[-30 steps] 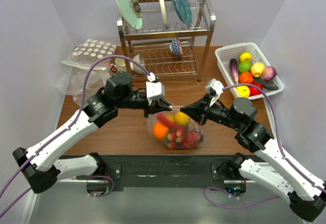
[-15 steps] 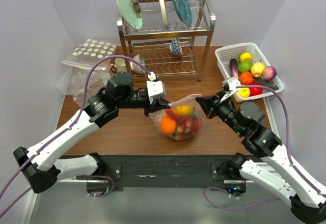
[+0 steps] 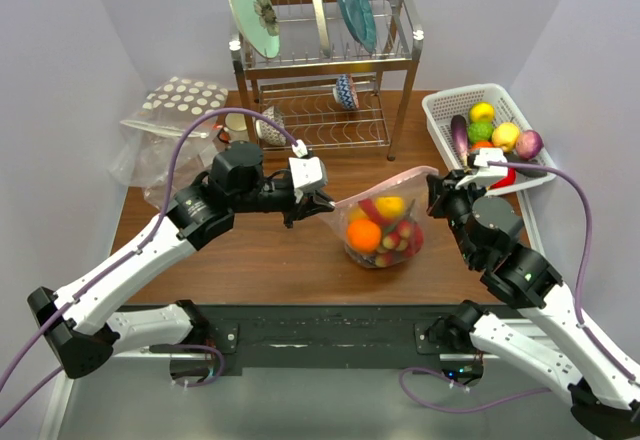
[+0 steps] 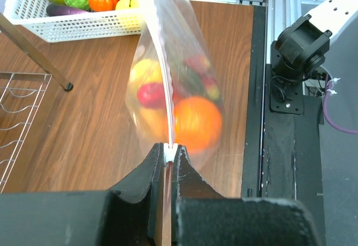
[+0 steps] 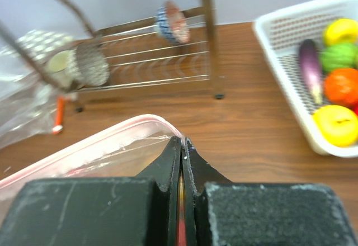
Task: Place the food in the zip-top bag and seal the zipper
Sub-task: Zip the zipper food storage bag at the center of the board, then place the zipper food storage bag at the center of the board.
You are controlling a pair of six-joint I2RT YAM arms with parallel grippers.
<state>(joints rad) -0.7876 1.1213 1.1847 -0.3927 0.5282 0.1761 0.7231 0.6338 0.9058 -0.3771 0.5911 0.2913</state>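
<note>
Brown wood-grain makes up the surface (image 3: pixel 250 255), with a black rail along its near edge and plain pale lilac-grey walls (image 3: pixel 110 50) on three sides. A metal dish rack (image 3: pixel 325 70) stands at the middle of the far edge with plates upright on top. A white basket (image 3: pixel 440 110) sits at the far right corner. A crinkly polka-dot bag (image 3: pixel 185 95) lies at the far left corner, spilling past the left edge. Patterns on the plates and on a small bowl in the rack show, but any lettering is too small to read. The zip-top bag (image 3: pixel 385 235) hangs stretched between the arms over the middle-right of the surface, its base seemingly touching the wood. Inside it is food (image 3: pixel 364 235): an orange, a lemon and red pieces. More food lies in the basket. The left end effector (image 3: pixel 320 204) is pinched narrow on one end of the pink-tinted zipper (image 3: pixel 385 182). The right end effector (image 3: pixel 436 194) is clamped on the other end.
</note>
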